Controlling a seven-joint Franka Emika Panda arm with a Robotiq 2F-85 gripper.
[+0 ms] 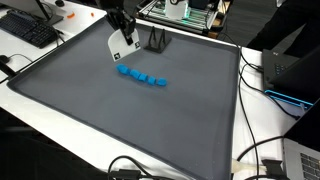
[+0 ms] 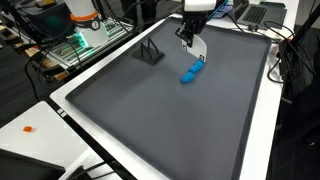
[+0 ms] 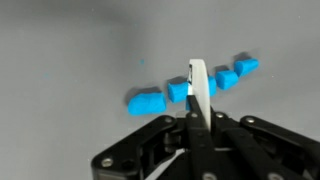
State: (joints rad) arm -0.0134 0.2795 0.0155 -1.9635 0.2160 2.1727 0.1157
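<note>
So, counts first: one gripper (image 1: 124,30), one white flat piece (image 1: 121,46), five blue blocks (image 1: 142,77), one black stand (image 1: 157,40), one gray mat (image 1: 150,125). The gripper (image 3: 200,118) is clamped on the white flat piece (image 3: 198,85), which sits edge-on between the two fingers in the wrist view and sticks out past the tips. In both exterior views the piece hangs below the gripper (image 2: 190,34), over the far part of the mat and just on the far side of the blue row. Whether its lower edge touches the mat, cannot tell. The blue blocks (image 3: 146,101) lie flat on the mat in one slanted line, close together, some with small gaps. In the wrist view the white piece crosses in front of the row near its middle and hides part of one block, so the count of five is firmest in an exterior view. The white flat piece (image 2: 197,47) is near the far end of the blue blocks (image 2: 190,72). The black stand (image 2: 150,52) is an open triangular frame, upright on the gray mat (image 2: 170,125), apart from the blocks, at the far edge. The mat lies on a white table (image 2: 40,115). Small orange bits lie on the table off the mat, and one keyboard (image 1: 28,30) is at far left.
</note>
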